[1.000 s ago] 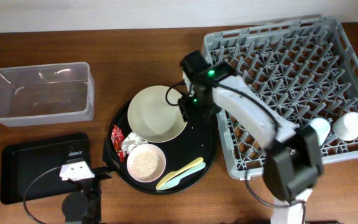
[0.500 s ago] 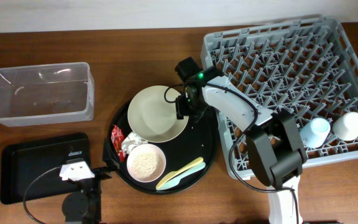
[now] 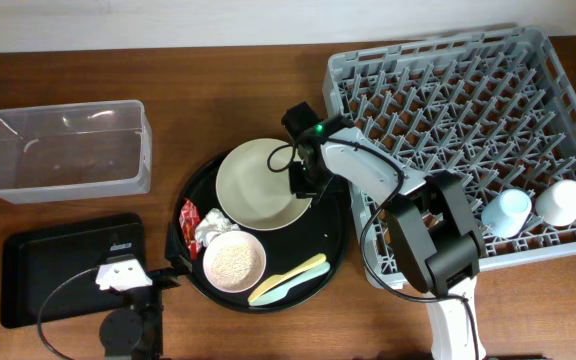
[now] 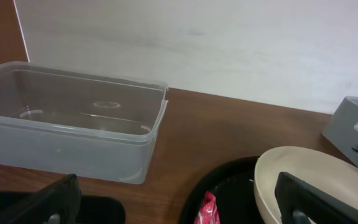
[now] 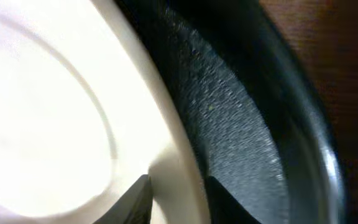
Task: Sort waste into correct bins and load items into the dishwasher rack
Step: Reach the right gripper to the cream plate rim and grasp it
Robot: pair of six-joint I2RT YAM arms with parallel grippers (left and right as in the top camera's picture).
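My right gripper (image 3: 301, 180) is shut on the right rim of the large cream bowl (image 3: 258, 185), which sits on the round black tray (image 3: 333, 235). In the right wrist view its fingers (image 5: 138, 196) pinch the bowl's rim (image 5: 173, 174). The small pink bowl (image 3: 234, 261) holds rice grains. The red wrapper (image 3: 188, 215) and white tissue (image 3: 208, 232) lie at the tray's left. Yellow cutlery (image 3: 298, 270) and blue cutlery (image 3: 278, 288) lie at its front. My left gripper (image 3: 168, 272) is open and empty by the tray's left edge. The wrapper (image 4: 208, 208) and cream bowl (image 4: 316, 180) show ahead of it.
The grey dishwasher rack (image 3: 428, 45) fills the right side, with a light blue cup (image 3: 506, 210) and a white cup (image 3: 562, 201) in its front right corner. The clear tub (image 3: 63, 150) stands at back left, the flat black tray (image 3: 48, 270) at front left.
My right gripper came down onto the cream bowl's right rim and closed on it. The bowl has shifted slightly right and toward the front. The left arm has not moved.
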